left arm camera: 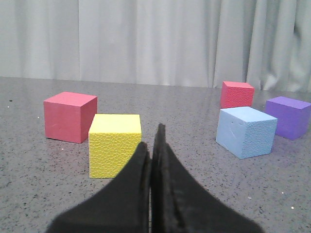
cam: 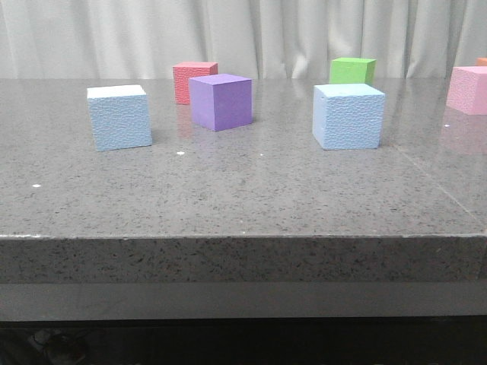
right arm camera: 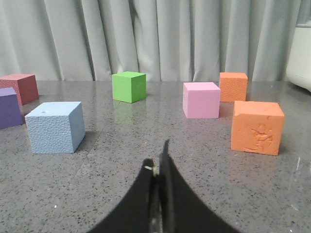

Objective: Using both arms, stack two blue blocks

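We see both blue blocks resting apart on the table: left blue block left of the purple cube, right blue block right of it, in front of the green cube. Left gripper and right gripper fingers pressed together, holding nothing.

Lighting's soft and even, pretty bright overall, seems to come from above. The grey stone table is glossy, so the purple cube and pink cube throw faint reflections just in front of themselves. Shadows are weak. In both wrist views the black fingers sit close to the lens and look blurry and dark, detail lost.
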Robot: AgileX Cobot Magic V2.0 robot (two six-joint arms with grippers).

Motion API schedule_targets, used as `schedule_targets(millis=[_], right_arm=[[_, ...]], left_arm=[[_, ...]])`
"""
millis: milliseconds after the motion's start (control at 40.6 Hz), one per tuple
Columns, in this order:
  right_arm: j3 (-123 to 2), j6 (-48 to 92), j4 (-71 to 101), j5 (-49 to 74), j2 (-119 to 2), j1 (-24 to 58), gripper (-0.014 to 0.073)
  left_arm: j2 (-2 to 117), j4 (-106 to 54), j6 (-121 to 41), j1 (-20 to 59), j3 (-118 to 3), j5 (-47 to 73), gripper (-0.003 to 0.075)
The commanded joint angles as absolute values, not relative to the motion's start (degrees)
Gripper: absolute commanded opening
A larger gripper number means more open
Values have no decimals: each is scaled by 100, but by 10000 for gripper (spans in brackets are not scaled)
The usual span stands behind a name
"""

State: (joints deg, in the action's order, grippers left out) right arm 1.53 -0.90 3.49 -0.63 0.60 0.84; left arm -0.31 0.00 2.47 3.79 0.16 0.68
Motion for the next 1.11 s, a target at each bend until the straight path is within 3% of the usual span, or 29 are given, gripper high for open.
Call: schedule_targets(millis=[0,197,468,591,986,1084], right_arm=[[-331,-69,383,-362,167,55,-69],[-1640,-48,377,782,-108,55,-69],[-3267,0,372,2403,-1610,55,-69],[-3554,0,372,2919,-2256,55,-69],[-3545,0,382,2951,-3562,55,-68],[-3545,0,456,2997,-3694,55,-34]], left_arm=[[-141,-117,301,423,-402,-226,-18],[255,-180,301,423,-1933,998,-18],[1685,-180,301,423,-3750,2984,-18],[2140,-180,301,423,-3860,3170,-18],[2964,-180,301,423,-3860,3190,-16],[3055,-180,301,423,-3860,3190,54]])
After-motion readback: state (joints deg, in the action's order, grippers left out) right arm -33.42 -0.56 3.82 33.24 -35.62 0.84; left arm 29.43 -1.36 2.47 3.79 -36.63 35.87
